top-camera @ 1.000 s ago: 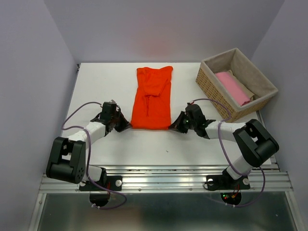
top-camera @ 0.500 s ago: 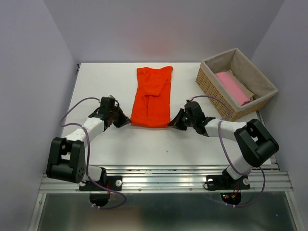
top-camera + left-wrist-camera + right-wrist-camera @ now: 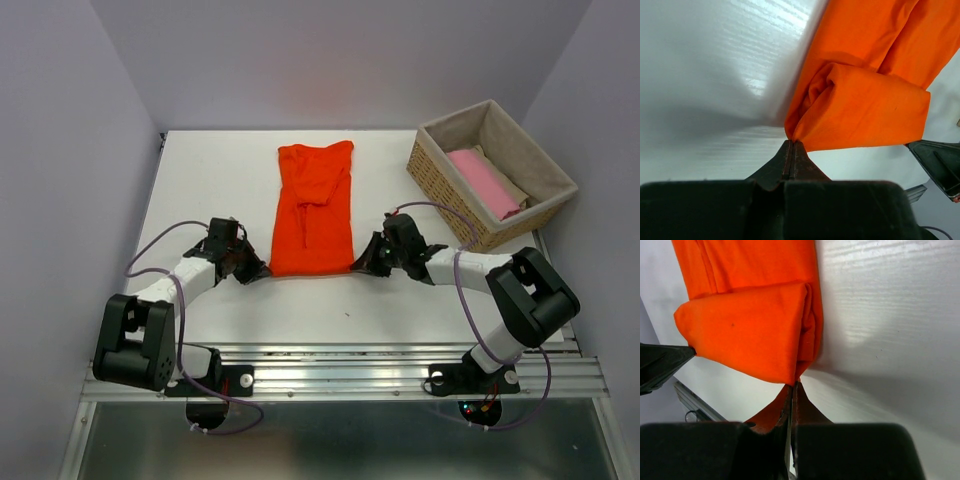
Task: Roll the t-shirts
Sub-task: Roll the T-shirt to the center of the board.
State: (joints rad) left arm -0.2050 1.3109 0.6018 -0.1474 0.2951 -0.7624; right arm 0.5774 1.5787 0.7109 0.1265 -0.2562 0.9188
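at near corners of orange t-shirt [image 3: 312, 210]; left pincer [image 3: 791, 149] and right pincer [image 3: 792, 390] clenched on fabric

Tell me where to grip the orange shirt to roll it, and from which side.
Grip the shirt at the two near corners of its folded-over end, left hand and right hand each coming in low from its own outer side, as they pinch now. It lies flat and lengthwise; that doubled edge is the only raised part to catch.
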